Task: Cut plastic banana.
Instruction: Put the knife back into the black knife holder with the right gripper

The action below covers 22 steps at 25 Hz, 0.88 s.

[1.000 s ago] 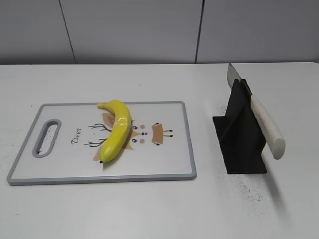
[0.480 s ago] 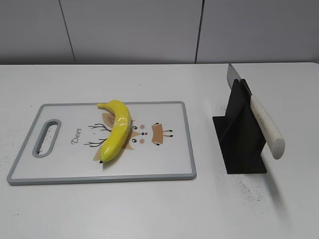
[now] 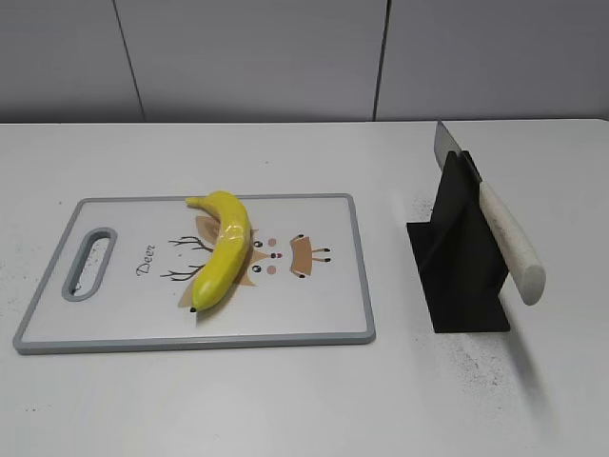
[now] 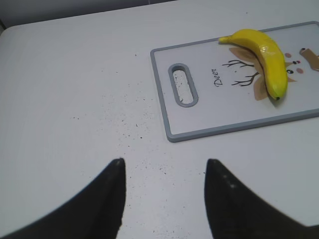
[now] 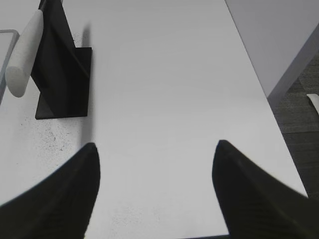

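Both grippers wait, nothing cut yet.

The left gripper (image 4: 164,199) and right gripper (image 5: 154,189) have fingers apart, holding nothing. Farther off, the knife (image 3: 504,233) leans in its stand (image 3: 459,257), maybe for easy grabbing. The plastic banana (image 3: 222,249) lies on the cutting board (image 3: 324,305), left of the knife.

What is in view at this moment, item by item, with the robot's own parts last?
plastic banana: one, yellow, lying on the cutting board.
cutting board: one, white with a grey rim and a deer print, left half of the table.
knife: one, white handle, resting in the stand.
knife stand: one, black, right of the board.
table: one, white.
left claw: one, black, open above bare table.
right claw: one, black, open above bare table.
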Each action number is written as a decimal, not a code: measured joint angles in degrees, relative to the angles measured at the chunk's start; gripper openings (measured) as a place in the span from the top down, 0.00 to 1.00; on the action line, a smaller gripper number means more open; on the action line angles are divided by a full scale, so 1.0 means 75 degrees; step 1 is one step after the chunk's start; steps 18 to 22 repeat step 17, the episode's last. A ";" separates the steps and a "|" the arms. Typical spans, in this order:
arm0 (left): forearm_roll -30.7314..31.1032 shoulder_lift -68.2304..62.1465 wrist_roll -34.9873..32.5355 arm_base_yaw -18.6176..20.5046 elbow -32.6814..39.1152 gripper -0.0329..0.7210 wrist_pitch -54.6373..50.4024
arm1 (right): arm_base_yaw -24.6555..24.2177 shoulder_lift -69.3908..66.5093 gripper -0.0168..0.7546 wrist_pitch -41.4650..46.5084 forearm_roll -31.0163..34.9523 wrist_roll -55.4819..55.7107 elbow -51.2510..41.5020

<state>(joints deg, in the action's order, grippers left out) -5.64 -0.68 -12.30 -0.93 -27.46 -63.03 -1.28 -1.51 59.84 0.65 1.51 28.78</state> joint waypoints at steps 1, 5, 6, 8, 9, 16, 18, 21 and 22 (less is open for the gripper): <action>0.0000 0.0000 0.0000 0.0000 0.0000 0.31 0.0000 | 0.0000 0.0000 0.29 0.0000 0.0000 0.0000 0.0000; 0.0000 0.0000 0.0000 0.0000 0.0000 0.31 0.0000 | -0.0007 0.0000 0.30 0.0000 0.0000 0.0000 0.0000; 0.0000 0.0000 0.0000 0.0000 0.0000 0.31 0.0000 | -0.0007 0.0000 0.30 0.0000 0.0000 0.0000 0.0000; 0.0000 0.0000 0.0000 0.0000 0.0000 0.31 0.0000 | -0.0007 0.0000 0.30 0.0000 0.0000 0.0000 0.0000; 0.0000 0.0000 0.0000 0.0000 0.0000 0.31 0.0000 | -0.0007 0.0000 0.30 0.0000 0.0000 0.0000 0.0000; 0.0000 0.0000 0.0000 0.0000 0.0003 0.31 0.0000 | -0.0007 0.0000 0.30 0.0000 0.0000 0.0000 0.0000; 0.0000 0.0000 0.0000 0.0000 0.0003 0.31 0.0000 | -0.0007 0.0000 0.30 0.0000 0.0000 0.0000 0.0000; 0.0000 0.0000 0.0000 0.0000 0.0003 0.31 0.0000 | -0.0007 0.0000 0.30 0.0000 0.0000 0.0000 0.0000; 0.0000 0.0000 0.0000 0.0000 0.0003 0.31 0.0000 | -0.0007 0.0000 0.30 0.0000 0.0000 0.0000 0.0000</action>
